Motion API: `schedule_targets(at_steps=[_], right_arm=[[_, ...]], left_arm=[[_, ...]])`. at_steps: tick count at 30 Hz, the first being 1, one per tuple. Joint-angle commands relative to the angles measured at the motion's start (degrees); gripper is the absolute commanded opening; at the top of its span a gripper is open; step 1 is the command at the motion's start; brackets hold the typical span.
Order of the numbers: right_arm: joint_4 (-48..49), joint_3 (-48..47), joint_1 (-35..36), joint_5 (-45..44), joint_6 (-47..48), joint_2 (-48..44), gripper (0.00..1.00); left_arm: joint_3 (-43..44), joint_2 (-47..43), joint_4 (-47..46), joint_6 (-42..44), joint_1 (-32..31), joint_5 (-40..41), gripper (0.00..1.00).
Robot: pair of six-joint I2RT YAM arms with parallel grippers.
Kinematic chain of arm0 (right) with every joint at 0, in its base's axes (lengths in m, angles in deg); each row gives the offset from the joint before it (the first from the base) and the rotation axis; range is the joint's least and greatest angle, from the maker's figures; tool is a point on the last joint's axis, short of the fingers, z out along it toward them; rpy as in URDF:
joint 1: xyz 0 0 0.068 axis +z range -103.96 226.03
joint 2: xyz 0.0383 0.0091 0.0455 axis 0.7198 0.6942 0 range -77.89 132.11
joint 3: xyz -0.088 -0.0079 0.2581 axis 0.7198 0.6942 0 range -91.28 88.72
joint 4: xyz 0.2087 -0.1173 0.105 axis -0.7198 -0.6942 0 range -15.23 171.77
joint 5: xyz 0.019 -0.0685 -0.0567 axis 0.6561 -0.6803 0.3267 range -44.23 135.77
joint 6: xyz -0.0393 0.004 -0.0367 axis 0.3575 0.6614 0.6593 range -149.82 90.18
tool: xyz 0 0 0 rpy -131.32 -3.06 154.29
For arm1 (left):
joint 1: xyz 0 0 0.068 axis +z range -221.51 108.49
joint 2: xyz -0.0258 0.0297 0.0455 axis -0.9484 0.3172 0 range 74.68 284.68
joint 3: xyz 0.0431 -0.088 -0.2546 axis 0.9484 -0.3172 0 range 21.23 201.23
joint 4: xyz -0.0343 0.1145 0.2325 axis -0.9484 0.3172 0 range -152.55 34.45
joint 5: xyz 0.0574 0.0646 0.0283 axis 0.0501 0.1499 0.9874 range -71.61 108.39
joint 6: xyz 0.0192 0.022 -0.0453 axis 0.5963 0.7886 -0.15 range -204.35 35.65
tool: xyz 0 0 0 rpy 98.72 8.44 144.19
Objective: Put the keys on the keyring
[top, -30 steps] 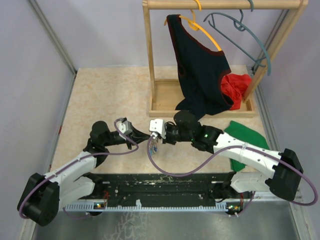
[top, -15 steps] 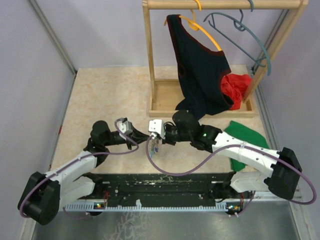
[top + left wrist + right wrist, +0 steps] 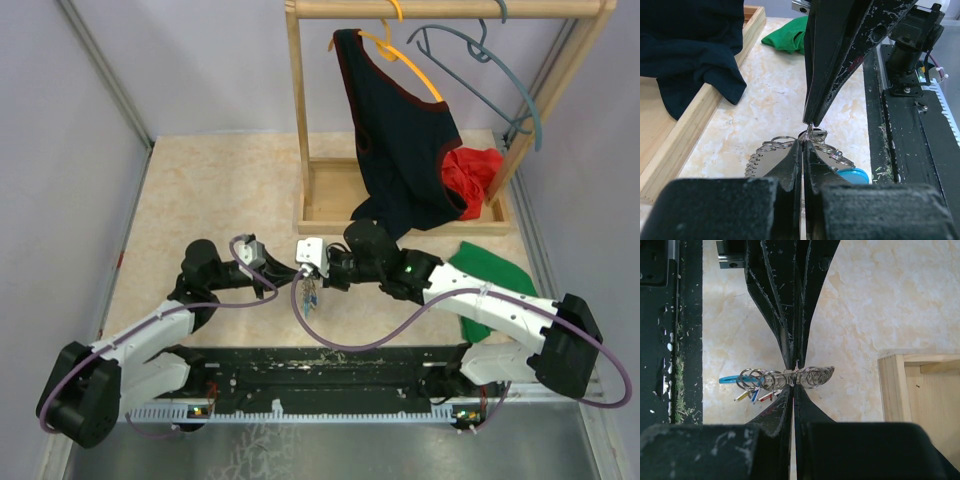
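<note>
Both claws are pinched shut on the keyring (image 3: 807, 376), left claw (image 3: 803, 147) and right claw (image 3: 792, 390) tip to tip, above the worktop (image 3: 865, 300), keys (image 3: 757, 395) dangling below. Keep both pinches firm and pry the coil gently. Since a second ago, the right claw has stayed still.

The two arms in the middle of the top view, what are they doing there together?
The arms meet tip to tip over the table. The left gripper and the right gripper are both shut, and both pinch the thin wire of the keyring at almost the same spot. Small keys hang from it beside the grip, near its light-blue section. Whether every key is threaded on cannot be told.
</note>
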Motion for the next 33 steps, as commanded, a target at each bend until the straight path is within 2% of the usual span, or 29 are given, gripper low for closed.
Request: schedule_targets(at_steps=[1,17,33], right_arm=[[5.72,-3.13,0.95,1.95,-1.64,-1.02,0.00],[5.00,-3.66,1.01,0.14,-2.28,-0.94,0.00],[2.72,-1.68,1.01,-0.82,3.03,-1.91,0.00]], left_arm=[[1.69,-0.66,-2.03,-0.65,-0.08,-0.50,0.01],[3.03,-2.80,4.23,1.48,-1.49,5.11,0.01],[5.09,-3.77,7.89,-5.48,-1.72,11.94,0.01]])
